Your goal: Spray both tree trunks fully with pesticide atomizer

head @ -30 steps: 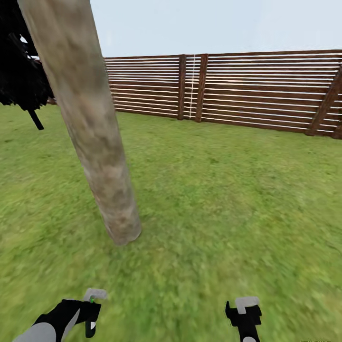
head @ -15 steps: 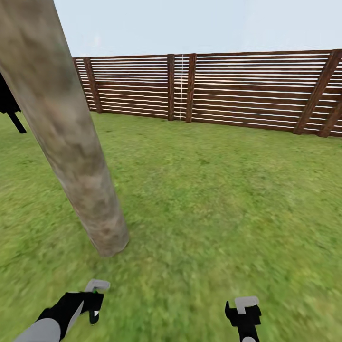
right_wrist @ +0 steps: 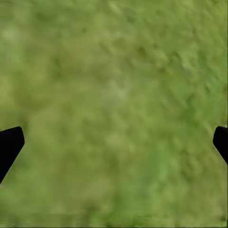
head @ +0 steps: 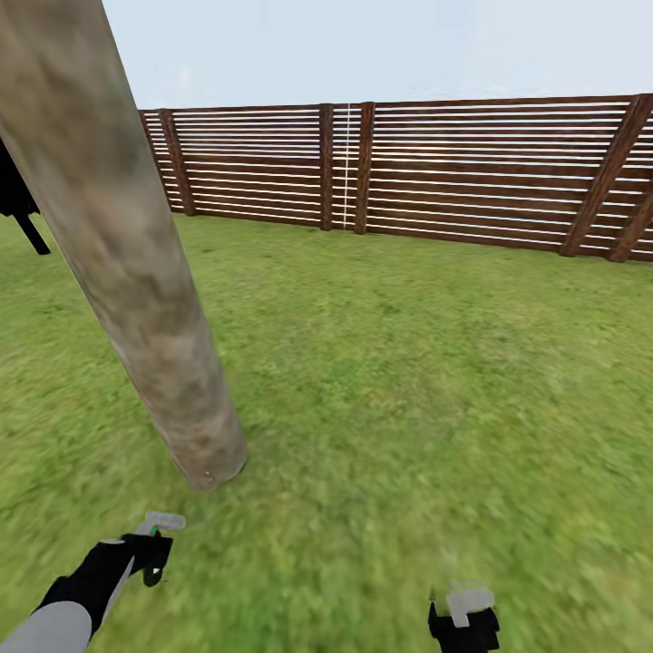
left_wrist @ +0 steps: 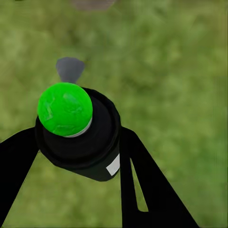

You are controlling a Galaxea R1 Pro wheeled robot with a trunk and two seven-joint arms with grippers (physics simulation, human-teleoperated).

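The tree trunk [head: 136,272], a thick column of mottled beige-grey bark, leans across the left of the head view and meets the grass at its base [head: 210,462]. Just short of that base, my left gripper [head: 152,551] is shut on the pesticide atomizer [left_wrist: 83,137]. The atomizer is a small black bottle with a white label, and its top shows bright green here. A grey nozzle [left_wrist: 70,69] sticks out of it toward the trunk. My right gripper [head: 464,618] hangs low over the lawn, and its black fingertips [right_wrist: 10,142] stand far apart with only grass between them.
Green lawn [head: 408,381] stretches all around. A brown horizontal-slat fence [head: 435,172] closes the far side. A near-black tree [head: 16,204] stands behind the trunk at the left edge.
The camera swung right at first, then held still. My left gripper carried the atomizer forward and left, closer to the trunk's base. The right gripper sank lower in the picture.
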